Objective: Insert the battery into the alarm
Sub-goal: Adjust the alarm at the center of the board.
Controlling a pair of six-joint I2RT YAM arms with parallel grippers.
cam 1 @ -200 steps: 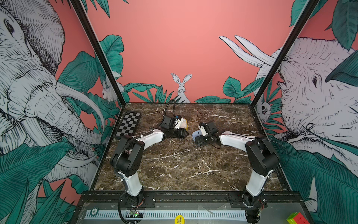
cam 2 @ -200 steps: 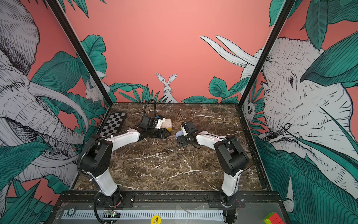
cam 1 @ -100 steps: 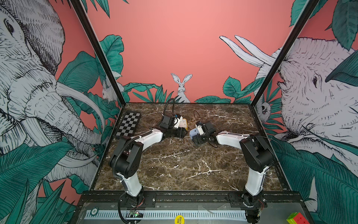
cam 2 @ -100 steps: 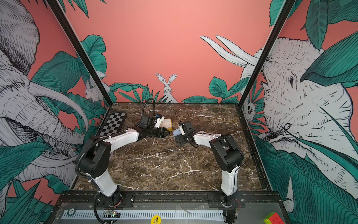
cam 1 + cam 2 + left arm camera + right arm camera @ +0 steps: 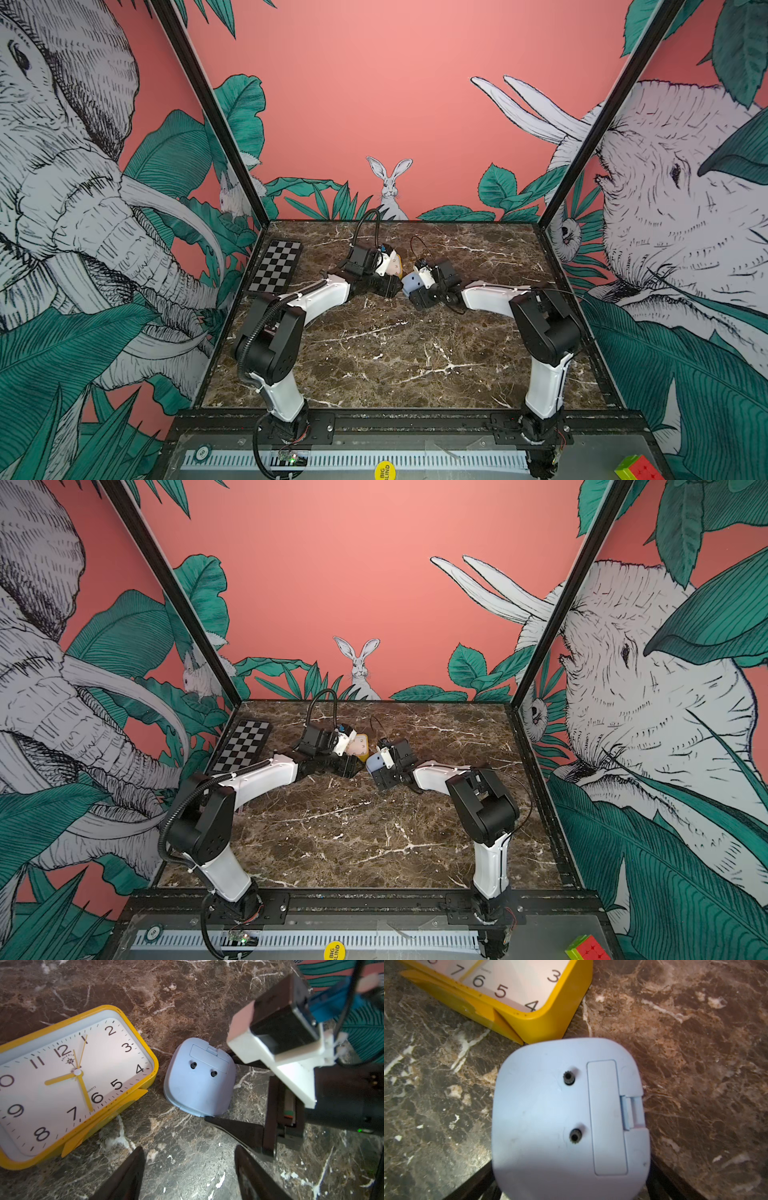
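Bench [image 5: 395,353]: brown marble, both arms reaching in toward the clock [image 5: 76,1084] (yellow case, white dial), which lies face up. Checkerboard [image 5: 274,266] lies flat, well apart from the clock, on the left arm's side. Alarm [image 5: 199,1084] is pale blue and back up, just beside the clock's 4-5 corner, with a narrow gap showing in the left wrist view. Its battery cover [image 5: 608,1118] is shut, with two black knobs [image 5: 569,1078] next to it. Right end effector [image 5: 218,1087]: jaws spread wide, straddling the alarm on the side away from the clock. Left end effector [image 5: 188,1148]: fingers apart, nothing between them, off the clock's 6 edge.
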